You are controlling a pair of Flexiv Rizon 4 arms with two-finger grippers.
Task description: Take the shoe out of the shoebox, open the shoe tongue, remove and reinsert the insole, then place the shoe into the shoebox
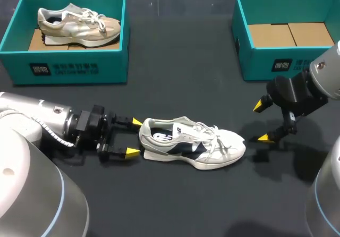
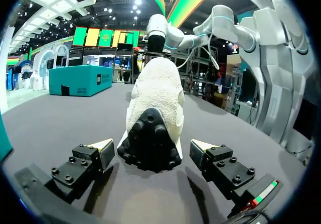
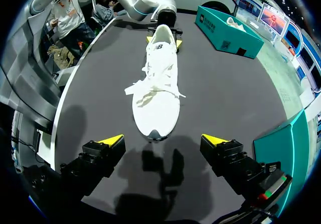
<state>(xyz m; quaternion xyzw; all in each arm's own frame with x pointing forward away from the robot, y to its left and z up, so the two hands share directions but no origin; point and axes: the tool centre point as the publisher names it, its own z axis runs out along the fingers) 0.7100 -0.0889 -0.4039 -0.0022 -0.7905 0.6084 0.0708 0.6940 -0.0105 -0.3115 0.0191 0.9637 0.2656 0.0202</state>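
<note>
A white shoe with dark side panels (image 1: 192,143) lies on the dark table, heel to the left, toe to the right. My left gripper (image 1: 132,137) is open at the heel (image 2: 150,133), one yellow tip on each side, not touching. My right gripper (image 1: 263,122) is open just off the toe (image 3: 154,118), a short gap away. At the back right stands a teal shoebox (image 1: 241,40) holding only cardboard. A second teal shoebox (image 1: 69,64) at the back left holds a beige shoe (image 1: 78,25).
The table's edge runs past the shoe's side (image 3: 65,96) in the right wrist view. Dark tabletop (image 1: 180,77) lies open between the two boxes and in front of the shoe.
</note>
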